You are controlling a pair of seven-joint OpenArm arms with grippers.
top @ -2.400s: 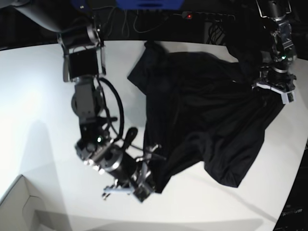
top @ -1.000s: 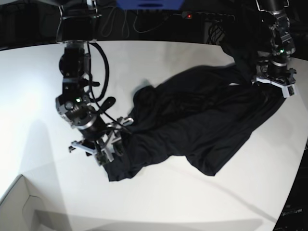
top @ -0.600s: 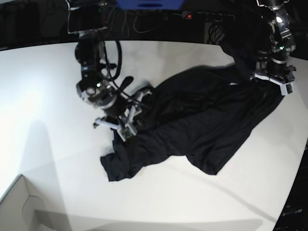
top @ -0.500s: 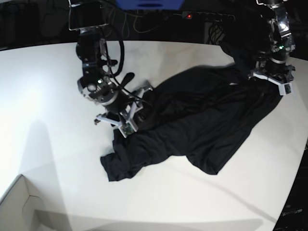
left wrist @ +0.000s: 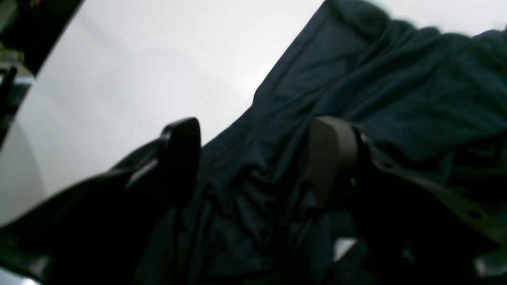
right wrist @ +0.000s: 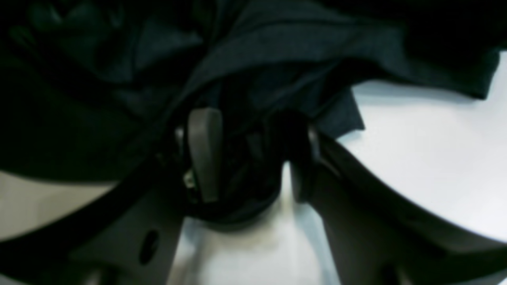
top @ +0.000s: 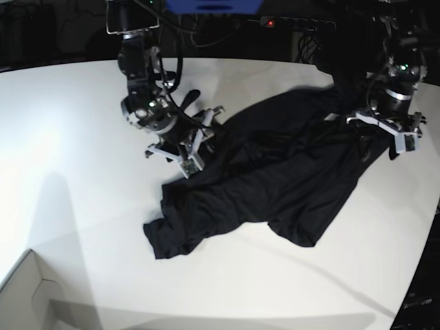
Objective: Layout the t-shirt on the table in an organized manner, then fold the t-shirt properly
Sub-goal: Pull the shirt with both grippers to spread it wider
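The black t-shirt (top: 275,179) lies crumpled across the white table (top: 69,137), stretching from lower left to upper right. My right gripper (top: 192,141) is over its upper left edge. In the right wrist view its jaws (right wrist: 249,154) stand apart with a bunch of the shirt (right wrist: 277,43) between the fingers. My left gripper (top: 381,130) hangs over the shirt's right end. In the left wrist view it (left wrist: 257,158) is open wide, with loose shirt fabric (left wrist: 356,79) lying under it and bare table (left wrist: 138,59) to the left.
A white cardboard box corner (top: 27,295) sits at the lower left. The table's curved edge (top: 426,234) runs down the right side. A power strip (top: 295,23) and cables lie in the dark behind the table.
My right gripper has moved up and right along the shirt, leaving the lower left corner lying on the table. My left gripper has risen and stayed open; the shirt's right end now lies lower.
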